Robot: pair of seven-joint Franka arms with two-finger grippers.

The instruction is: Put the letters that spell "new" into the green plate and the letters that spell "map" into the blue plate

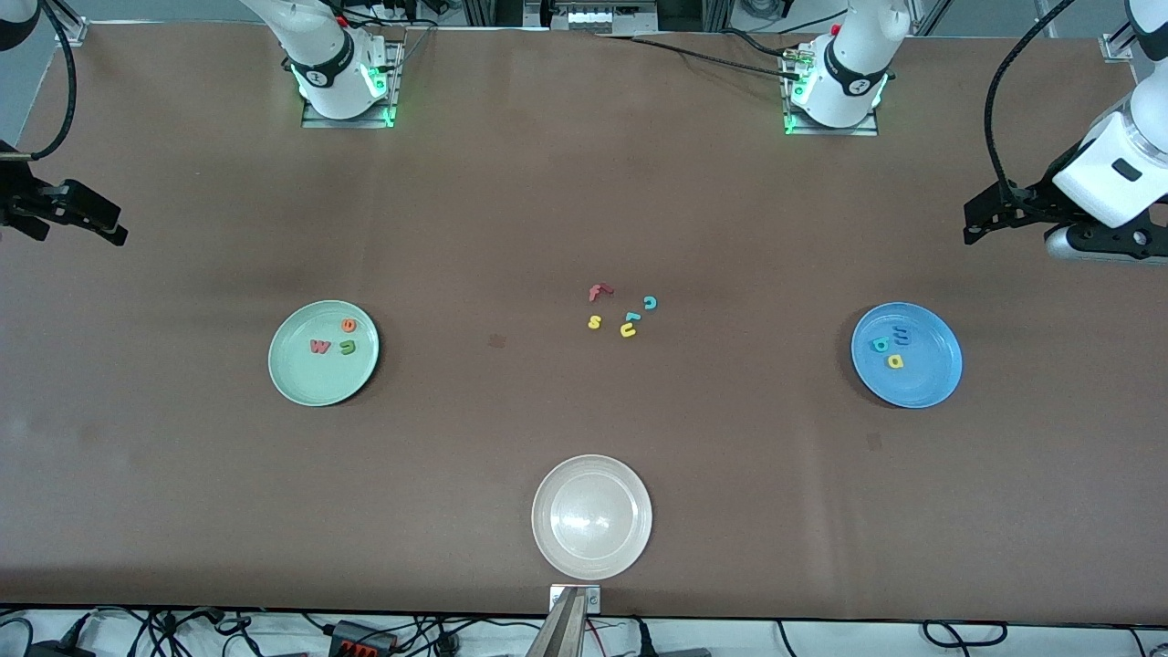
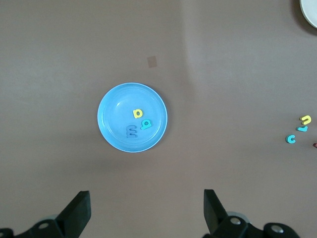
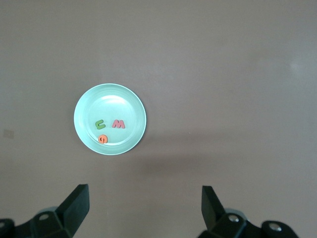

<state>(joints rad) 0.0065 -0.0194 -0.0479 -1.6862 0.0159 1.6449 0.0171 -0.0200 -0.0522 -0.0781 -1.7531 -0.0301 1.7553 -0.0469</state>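
The right claw (image 3: 143, 208) hangs high over the brown desk (image 3: 223, 74), its two black fingers (image 3: 74, 203) spread wide with nothing between them. Below it, well apart from the fingers, the green plate (image 3: 110, 91) lies flat on the desk. Three foam letters rest inside the plate, grouped close together but not touching: a dark green n (image 3: 99, 123), a red w (image 3: 118, 124) just beside it, and an orange e (image 3: 103, 139) close to the rim. A faint pale mark (image 3: 8, 133) shows on the desk at the edge of the view.
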